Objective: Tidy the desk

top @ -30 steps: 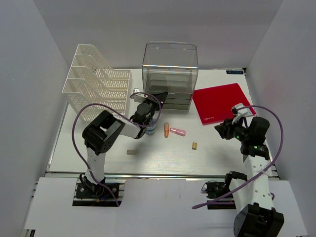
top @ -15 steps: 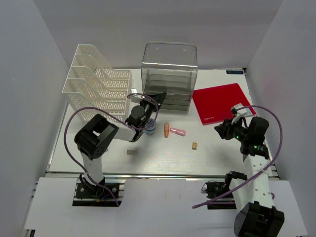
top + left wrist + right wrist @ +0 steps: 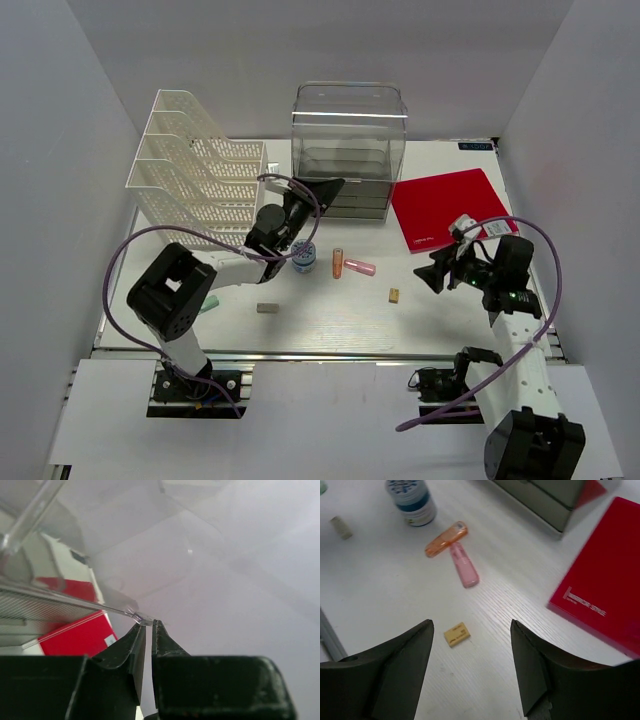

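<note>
The white desk (image 3: pixel 330 325) holds a small yellow eraser (image 3: pixel 395 295), an orange marker (image 3: pixel 338 262), a pink marker (image 3: pixel 360 268) and a blue-capped bottle (image 3: pixel 304 257). My right gripper (image 3: pixel 440 270) hangs open to the right of the eraser. In the right wrist view the eraser (image 3: pixel 456 634) lies below and between the spread jaws of the right gripper (image 3: pixel 471 625). My left gripper (image 3: pixel 333 184) reaches to the front of the clear drawer box (image 3: pixel 350 130). The left gripper (image 3: pixel 148 622) is shut, its tips pinching a thin clear plastic edge (image 3: pixel 75 604) of that box.
A white mesh file rack (image 3: pixel 195 180) stands at the back left. A red notebook (image 3: pixel 445 208) lies at the back right. A small grey block (image 3: pixel 267 308) and a green item (image 3: pixel 208 303) lie near the front left, close to the metal rail.
My right gripper has opened wider and moved left toward the eraser. The left arm's elbow swung left, and the clear box's top shifted slightly right.
</note>
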